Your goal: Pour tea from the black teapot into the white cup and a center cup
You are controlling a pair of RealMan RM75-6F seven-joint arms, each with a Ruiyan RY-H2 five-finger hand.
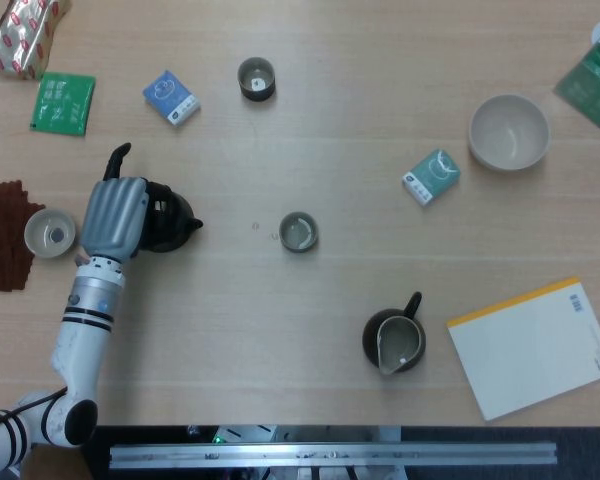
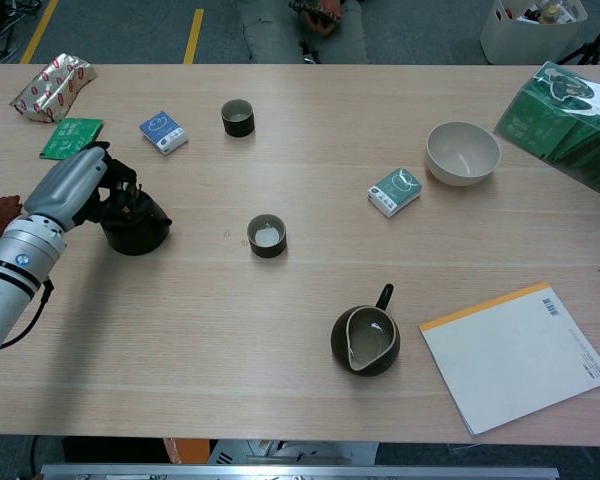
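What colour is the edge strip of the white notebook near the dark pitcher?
Yellow-orange, along the white notebook's upper edge; the head view shows it best.

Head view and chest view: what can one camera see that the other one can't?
Only the head view shows the small white cup sitting beside the brown cloth, just left of the left hand. Only the chest view shows the floor beyond the table, with a yellow line and a white bin. Both show the left hand holding the black teapot, the center cup, the dark pitcher and the notebook.
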